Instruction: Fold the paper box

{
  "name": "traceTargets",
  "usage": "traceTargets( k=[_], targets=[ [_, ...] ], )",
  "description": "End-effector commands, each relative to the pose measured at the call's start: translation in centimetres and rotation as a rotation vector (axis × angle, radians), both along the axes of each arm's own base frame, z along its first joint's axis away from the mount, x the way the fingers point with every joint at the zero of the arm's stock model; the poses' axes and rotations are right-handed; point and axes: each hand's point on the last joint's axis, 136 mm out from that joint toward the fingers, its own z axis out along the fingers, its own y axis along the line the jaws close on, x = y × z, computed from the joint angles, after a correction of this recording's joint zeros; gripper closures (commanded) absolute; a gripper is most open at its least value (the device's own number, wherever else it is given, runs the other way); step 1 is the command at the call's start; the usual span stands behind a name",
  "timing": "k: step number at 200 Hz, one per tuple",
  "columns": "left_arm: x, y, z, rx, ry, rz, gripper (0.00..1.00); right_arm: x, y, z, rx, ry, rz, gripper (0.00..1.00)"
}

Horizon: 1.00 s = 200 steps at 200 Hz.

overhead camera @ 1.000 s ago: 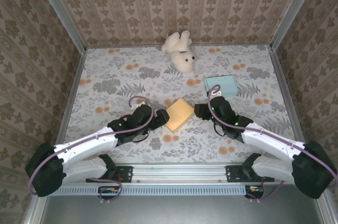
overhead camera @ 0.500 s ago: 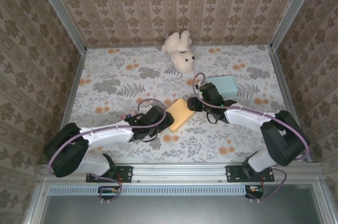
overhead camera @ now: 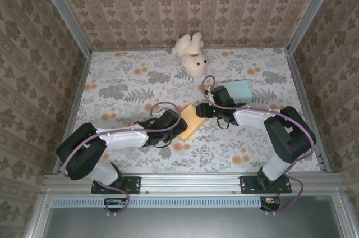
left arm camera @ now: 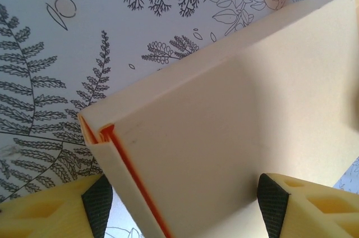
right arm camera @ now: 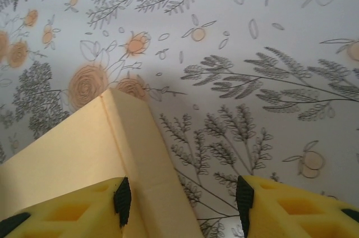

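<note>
We find the left pincer (left arm camera: 185, 204) released, its yellow fingers (left arm camera: 50, 213) spread wide to either side of a corner of the paper box (left arm camera: 235, 120). A sliver of desk shows between the left-hand pad and the box wall. On the other side we cannot tell whether the pad touches the box. An orange strip (left arm camera: 120, 159) runs along the box's corner seam in this view. The right pincer (right arm camera: 182, 198) is likewise released and straddles the opposite edge of the box (right arm camera: 61, 154), with one finger (right arm camera: 61, 213) over the top face and the other over the floral desk (right arm camera: 252, 53), apart from the box wall. From above, the left pincer (overhead camera: 176, 126) meets the near-left side of the box (overhead camera: 192, 120) and the right pincer (overhead camera: 203, 110) its far-right side. The box lies flat near the middle of the desk (overhead camera: 129, 81), turned at an angle to the desk edges. A pale blue box (overhead camera: 238, 88) rests just beyond the right arm. A white teddy bear (overhead camera: 190, 55) lies near the back wall (overhead camera: 168, 2), well apart from the work.
</note>
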Motion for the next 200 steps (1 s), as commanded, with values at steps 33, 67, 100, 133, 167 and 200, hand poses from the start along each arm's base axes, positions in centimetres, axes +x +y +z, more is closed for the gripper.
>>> traceTargets(
  k=[33,67,100,133,167,200],
  targets=[
    [1.3,-0.4,0.8,-0.013,-0.024,0.016,0.3,-1.1,2.2,0.6,0.114,0.018,0.1,0.44],
    [1.8,-0.5,0.8,-0.012,-0.027,0.012,0.31,-1.6,2.3,-0.4,0.125,0.05,0.109,0.44],
    [2.3,-1.1,0.9,-0.006,-0.034,-0.016,0.31,-2.1,2.1,-1.5,0.108,0.079,0.112,0.45],
    [3.3,-2.3,2.3,-0.018,-0.078,-0.075,0.32,-2.6,2.5,-0.4,0.147,0.067,0.121,0.53],
    [4.9,-3.5,5.8,0.007,-0.174,-0.158,0.31,-3.2,3.1,2.9,0.205,0.007,0.116,0.57],
    [6.2,-4.7,8.0,0.028,-0.218,-0.212,0.31,-3.6,3.9,6.4,0.241,-0.06,0.102,0.56]
  ],
)
